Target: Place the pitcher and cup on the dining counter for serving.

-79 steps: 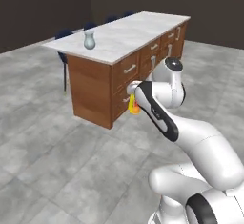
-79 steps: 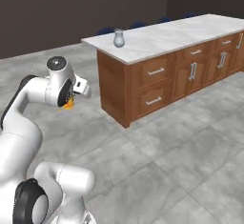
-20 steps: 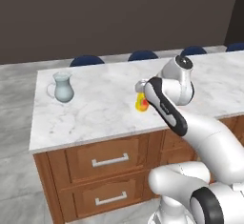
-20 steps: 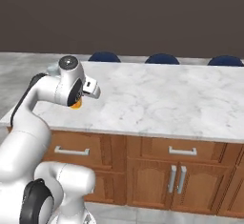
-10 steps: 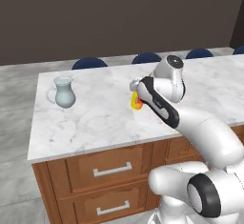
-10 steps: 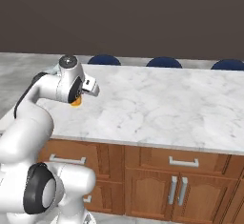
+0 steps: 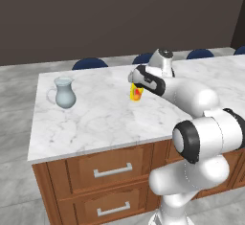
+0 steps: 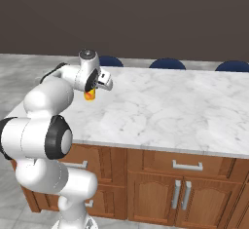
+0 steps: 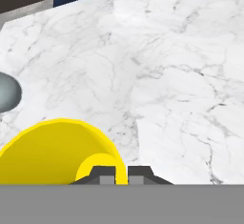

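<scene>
Dark wall behind; dining counter (image 7: 95,118) with white grey-veined marble top, brown drawered base, blue chairs (image 7: 90,63) along far side. Pitcher (image 7: 64,93) upright on top near far left corner. Gripper (image 7: 135,86) over middle of top, fingers pinching rim of cup (image 7: 136,93), yellow with red-orange mark, no readable writing. Cannot tell if cup touches marble. Cup well apart from pitcher, to its right. Hand view: cup (image 9: 57,151) rim at fingertips (image 9: 107,175)
</scene>
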Tool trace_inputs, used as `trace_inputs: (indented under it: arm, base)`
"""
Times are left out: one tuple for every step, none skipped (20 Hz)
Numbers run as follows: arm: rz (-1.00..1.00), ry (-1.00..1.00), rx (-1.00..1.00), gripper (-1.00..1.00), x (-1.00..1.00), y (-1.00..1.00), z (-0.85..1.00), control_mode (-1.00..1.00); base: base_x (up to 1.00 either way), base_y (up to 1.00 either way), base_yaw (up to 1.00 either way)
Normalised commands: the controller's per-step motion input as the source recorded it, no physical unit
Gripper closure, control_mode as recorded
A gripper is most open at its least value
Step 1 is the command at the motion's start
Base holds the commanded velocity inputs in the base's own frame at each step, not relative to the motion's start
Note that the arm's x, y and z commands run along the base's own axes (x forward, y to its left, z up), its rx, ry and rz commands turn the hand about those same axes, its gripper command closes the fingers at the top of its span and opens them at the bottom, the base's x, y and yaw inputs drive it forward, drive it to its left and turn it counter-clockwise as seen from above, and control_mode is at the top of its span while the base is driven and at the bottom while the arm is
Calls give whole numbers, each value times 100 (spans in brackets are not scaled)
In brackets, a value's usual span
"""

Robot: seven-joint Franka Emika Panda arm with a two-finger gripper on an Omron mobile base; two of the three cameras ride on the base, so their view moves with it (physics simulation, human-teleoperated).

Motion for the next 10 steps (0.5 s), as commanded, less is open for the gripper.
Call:
trace_inputs:
  arm:
    - [0, 3, -2, 100, 72, 0, -9, -100]
    - [0, 0, -1, 100, 62, -1, -13, -100]
    - [0, 0, 0, 100, 56, 0, -21, -100]
    - [0, 0, 0, 100, 57, 0, -31, -100]
    - [0, 0, -1, 100, 59, 0, -37, -100]
    - [0, 0, -3, 100, 61, 0, -46, -100]
    - [0, 0, -2, 100, 56, 0, -46, -100]
    - [0, 0, 0, 100, 53, 0, -50, -100]
    - [0, 0, 0, 100, 39, 0, -53, -100]
    - [0, 0, 0, 100, 27, 0, -59, -100]
  base:
    - [0, 0, 0]
    - [0, 0, 0]
    - [0, 0, 0]
    - [0, 0, 0]
    - [0, 0, 0]
    - [0, 0, 0]
    - [0, 0, 0]
    - [0, 0, 0]
    - [0, 0, 0]
    - [0, 0, 0]
